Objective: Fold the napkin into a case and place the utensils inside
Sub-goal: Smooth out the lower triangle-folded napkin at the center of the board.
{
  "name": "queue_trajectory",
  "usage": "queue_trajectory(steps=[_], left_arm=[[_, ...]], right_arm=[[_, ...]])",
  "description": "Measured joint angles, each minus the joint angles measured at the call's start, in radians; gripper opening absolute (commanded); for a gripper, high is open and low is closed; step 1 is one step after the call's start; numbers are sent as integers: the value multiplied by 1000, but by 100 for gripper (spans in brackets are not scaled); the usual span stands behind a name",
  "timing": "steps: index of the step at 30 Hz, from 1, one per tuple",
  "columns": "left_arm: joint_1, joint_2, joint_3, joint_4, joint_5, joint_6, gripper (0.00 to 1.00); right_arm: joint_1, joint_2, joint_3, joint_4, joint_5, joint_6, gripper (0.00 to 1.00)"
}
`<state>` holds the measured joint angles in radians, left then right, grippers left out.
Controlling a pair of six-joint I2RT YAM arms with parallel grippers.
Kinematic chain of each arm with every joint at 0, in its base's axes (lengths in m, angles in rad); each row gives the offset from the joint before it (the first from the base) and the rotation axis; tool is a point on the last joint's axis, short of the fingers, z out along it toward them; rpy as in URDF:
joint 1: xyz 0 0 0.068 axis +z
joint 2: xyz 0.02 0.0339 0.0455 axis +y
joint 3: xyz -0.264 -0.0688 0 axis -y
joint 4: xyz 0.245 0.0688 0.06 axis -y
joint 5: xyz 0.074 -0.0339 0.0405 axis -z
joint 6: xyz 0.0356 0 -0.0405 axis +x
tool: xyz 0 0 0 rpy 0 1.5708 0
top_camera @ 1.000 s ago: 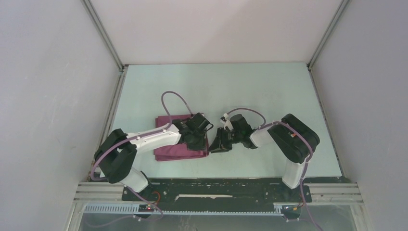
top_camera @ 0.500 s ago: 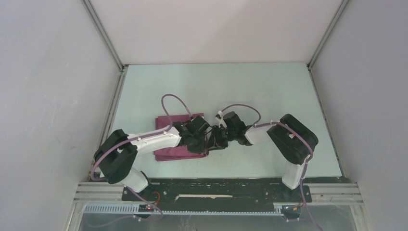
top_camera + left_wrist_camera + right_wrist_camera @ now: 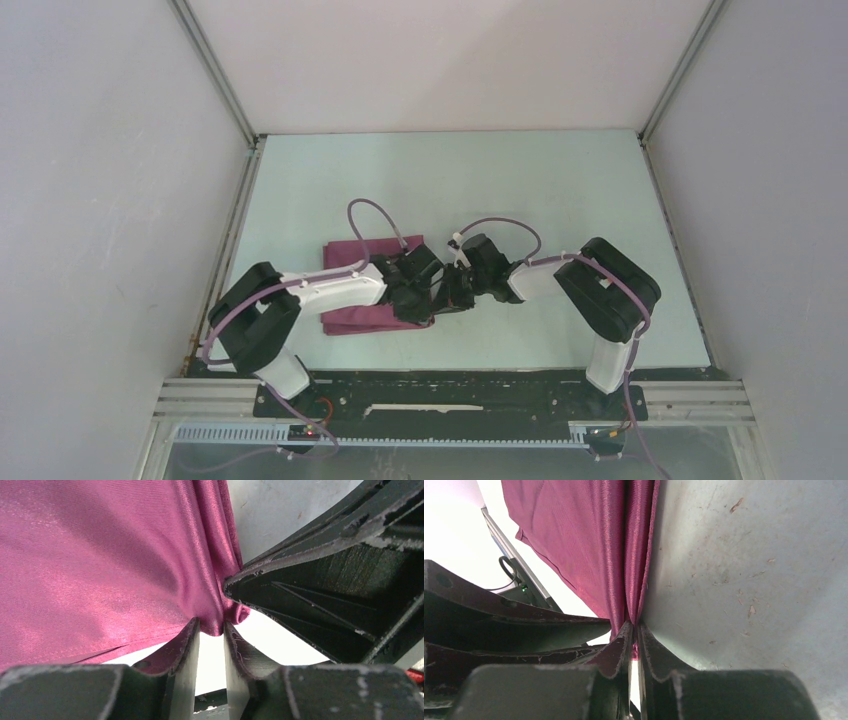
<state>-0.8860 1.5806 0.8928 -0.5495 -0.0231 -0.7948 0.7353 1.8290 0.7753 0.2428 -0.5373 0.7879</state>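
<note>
Two end effectors are brought to one spot: the edge of the napkin [image 3: 365, 320] at about 4 o'clock in the overhead view. The napkin is laid on the table [image 3: 540, 190], roughly at 8 o'clock from the table's middle.

- The left end effector [image 3: 211, 632] is clamped on a bunched nub of cloth, with creases drawn toward the pinch.
- The right end effector [image 3: 634, 630] is fully closed, with the layered cloth edge nipped between its fingertips.
- Judged reason: the same edge is gripped twice so that the layers can be lifted together and carried over for the next fold. The case is not yet formed.
- Obstruction: the two end effectors are crowded, and the right one fills the 3 o'clock side of the left wrist view. A clash is judged possible if either is swung.
- The napkin's 3 o'clock half is covered by the arms in the overhead view.
- The utensils are not seen in any view.
</note>
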Motion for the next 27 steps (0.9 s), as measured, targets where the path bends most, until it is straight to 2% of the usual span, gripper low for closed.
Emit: queue_trajectory(steps=[3, 7, 10, 17, 22, 27], left_arm=[[-3, 20, 16, -7, 0, 0, 19], [-6, 32, 35, -15, -1, 0, 10], [-13, 32, 50, -27, -5, 1, 9], [-26, 31, 79, -47, -9, 1, 9], [-30, 41, 84, -45, -3, 2, 17], [-32, 51, 84, -49, 4, 9, 38]], right_arm=[[0, 0, 0, 1, -3, 2, 13], [0, 0, 0, 1, -6, 2, 5], [0, 0, 0, 2, -7, 3, 3], [-2, 5, -11, 25, -21, 11, 4], [-8, 5, -22, 40, -30, 24, 13], [-27, -4, -41, 54, -46, 35, 32]])
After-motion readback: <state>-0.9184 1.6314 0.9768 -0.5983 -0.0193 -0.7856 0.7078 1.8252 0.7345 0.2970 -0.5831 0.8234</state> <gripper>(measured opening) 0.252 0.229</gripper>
